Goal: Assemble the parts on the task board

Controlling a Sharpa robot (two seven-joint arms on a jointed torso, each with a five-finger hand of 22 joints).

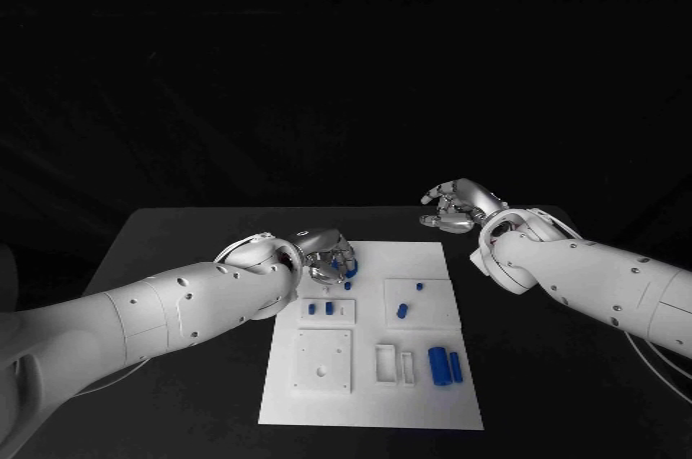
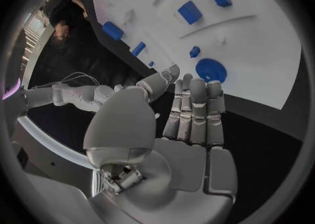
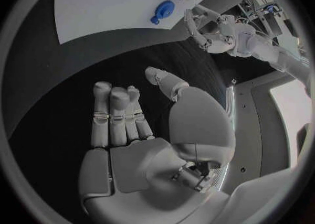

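The white task board [image 1: 433, 399] lies in the middle of the table with several blue parts on it. My left hand [image 1: 325, 254] hovers at the board's far left corner, fingers straight and side by side [image 2: 196, 108], holding nothing. Just beyond its fingertips a round blue part [image 2: 210, 70] lies on the board; touching or apart, I cannot tell. The right wrist view shows that round blue part [image 3: 163, 9] beside the left hand [image 3: 211, 29]. My right hand [image 1: 459, 204] is over the black table past the board's far right corner, palm bare and fingers held together and partly curled.
Two small blue parts [image 1: 319, 307] lie side by side in the board's left middle, two more [image 1: 411, 299] in the right middle. Two blue cylinders [image 1: 446, 365] lie at the near right beside a white frame [image 1: 385, 365]. A white square plate [image 1: 326, 359] sits near left.
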